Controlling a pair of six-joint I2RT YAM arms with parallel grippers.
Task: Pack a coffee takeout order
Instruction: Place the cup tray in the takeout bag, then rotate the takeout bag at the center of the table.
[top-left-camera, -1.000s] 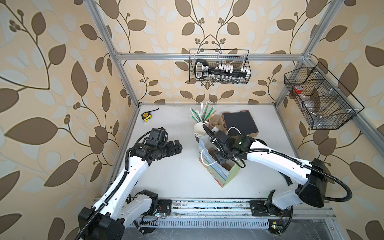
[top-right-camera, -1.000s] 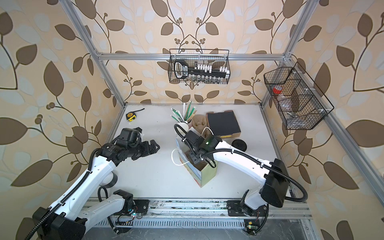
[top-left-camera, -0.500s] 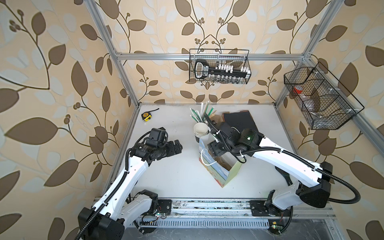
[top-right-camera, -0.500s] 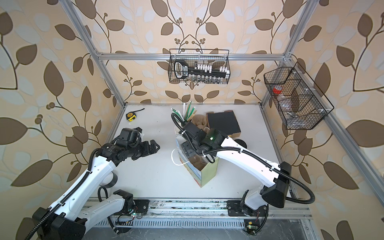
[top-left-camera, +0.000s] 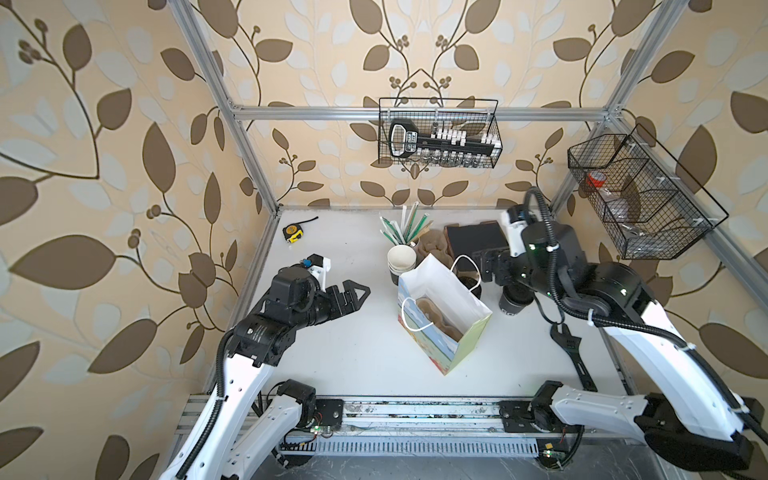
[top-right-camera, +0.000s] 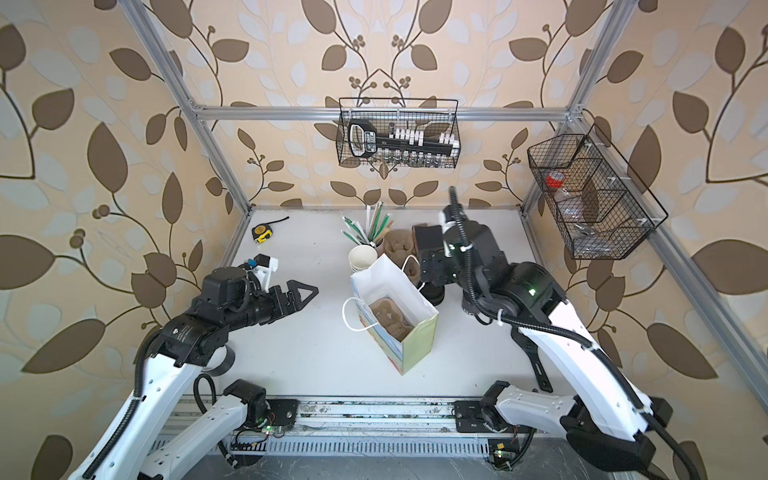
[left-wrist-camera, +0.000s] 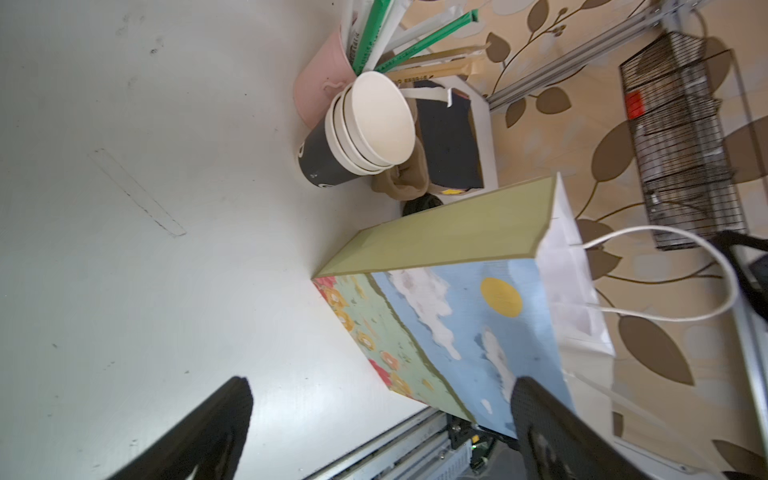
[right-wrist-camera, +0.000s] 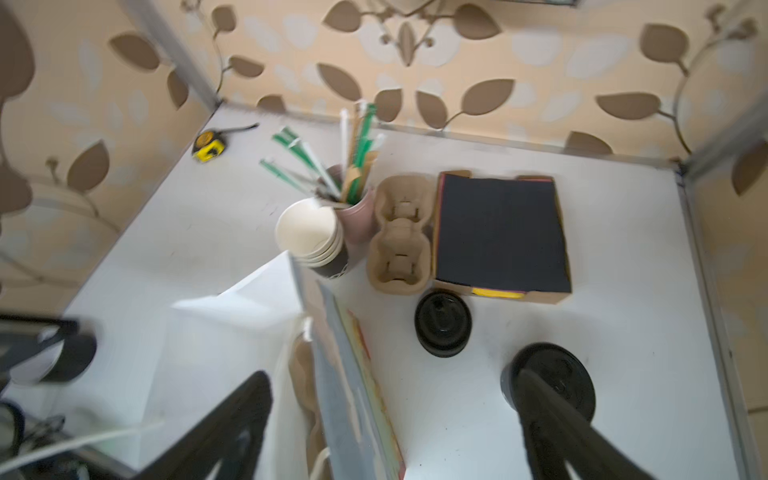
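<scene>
Right wrist view gives us bare table (right-wrist-camera: 623, 332) around the lidded black cup (right-wrist-camera: 561, 365), which stands apart from the paper bag (right-wrist-camera: 232, 316). Our right gripper (right-wrist-camera: 392, 376) hangs just beside that bag, fingers spread wide, empty — the cup carrier (top-left-camera: 436, 315) lies inside. Left gripper (left-wrist-camera: 380, 382) gapes too, holding nothing.

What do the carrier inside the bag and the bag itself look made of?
Carrier: moulded paper pulp by the look, matte tan, with soft rounded cup wells. Bag: paper, likely smooth-coated; crisp folds, printed outside, plain white inside, thin white cord handles.
</scene>
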